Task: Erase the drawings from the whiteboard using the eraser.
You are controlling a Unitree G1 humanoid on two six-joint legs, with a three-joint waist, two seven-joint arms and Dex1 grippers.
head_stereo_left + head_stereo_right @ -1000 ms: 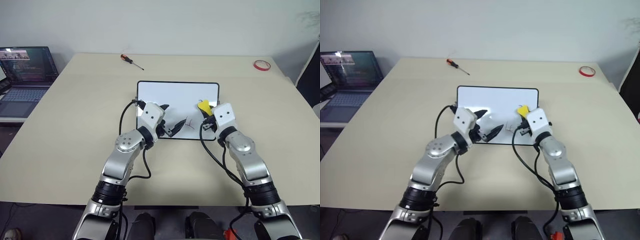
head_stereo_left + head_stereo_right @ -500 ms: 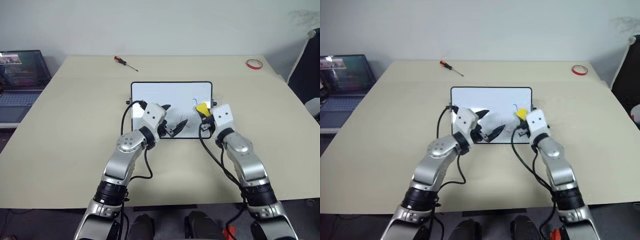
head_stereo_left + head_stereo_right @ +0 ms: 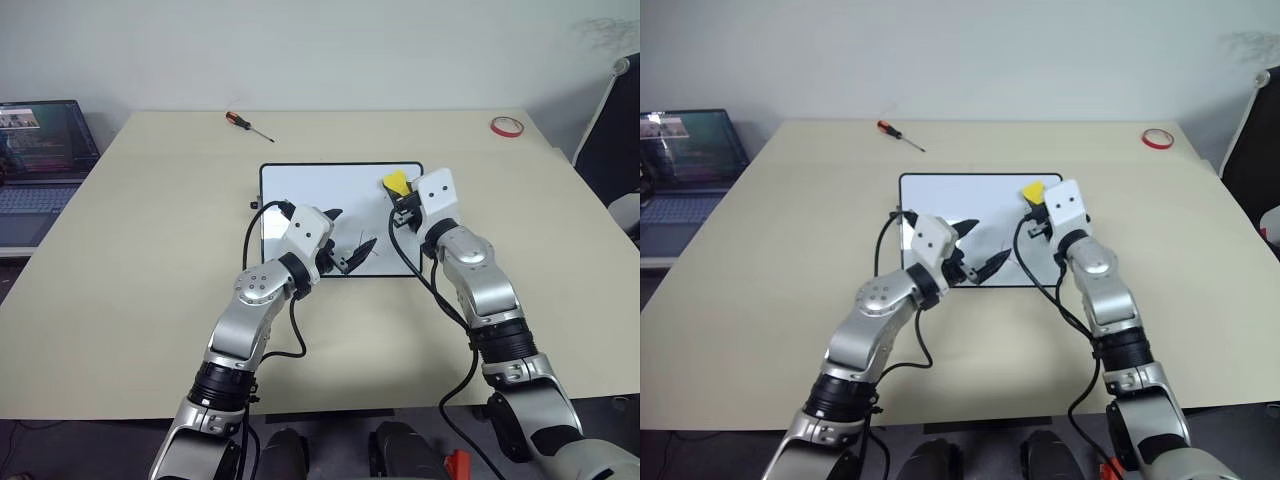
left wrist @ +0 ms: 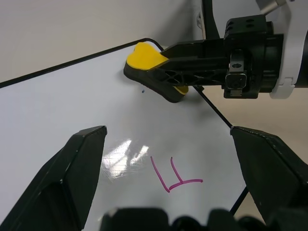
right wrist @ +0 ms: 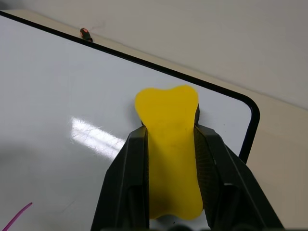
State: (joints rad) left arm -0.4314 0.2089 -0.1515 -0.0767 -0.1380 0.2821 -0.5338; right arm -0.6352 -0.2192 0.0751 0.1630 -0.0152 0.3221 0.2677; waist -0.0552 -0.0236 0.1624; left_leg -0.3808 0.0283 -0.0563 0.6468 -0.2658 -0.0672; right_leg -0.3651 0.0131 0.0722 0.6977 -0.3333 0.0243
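Observation:
The whiteboard (image 3: pixel 320 195) lies flat in the middle of the table. My right gripper (image 3: pixel 398 194) is shut on the yellow eraser (image 3: pixel 396 182), holding it low over the board's far right corner; its dark underside faces the surface, and I cannot tell whether it touches. In the right wrist view the eraser (image 5: pixel 168 139) sits squeezed between both black fingers (image 5: pixel 126 185). Of the drawings, a pink F-like mark (image 4: pixel 175 175) shows on the board's near right part, and a tiny blue speck (image 4: pixel 143 90) lies beside the eraser. My left gripper (image 3: pixel 348 242) stands open over the board's near edge, holding nothing.
An orange-handled screwdriver (image 3: pixel 249 124) lies at the table's far left-centre. A red tape ring (image 3: pixel 503 126) sits at the far right corner. A laptop (image 3: pixel 40 150) stands on a side surface to the left. A dark chair (image 3: pixel 612 120) is beyond the right table edge.
The right gripper has carried the eraser away from me, up the board's right side toward its far right corner. The left arm has kept still. The camera turned slightly.

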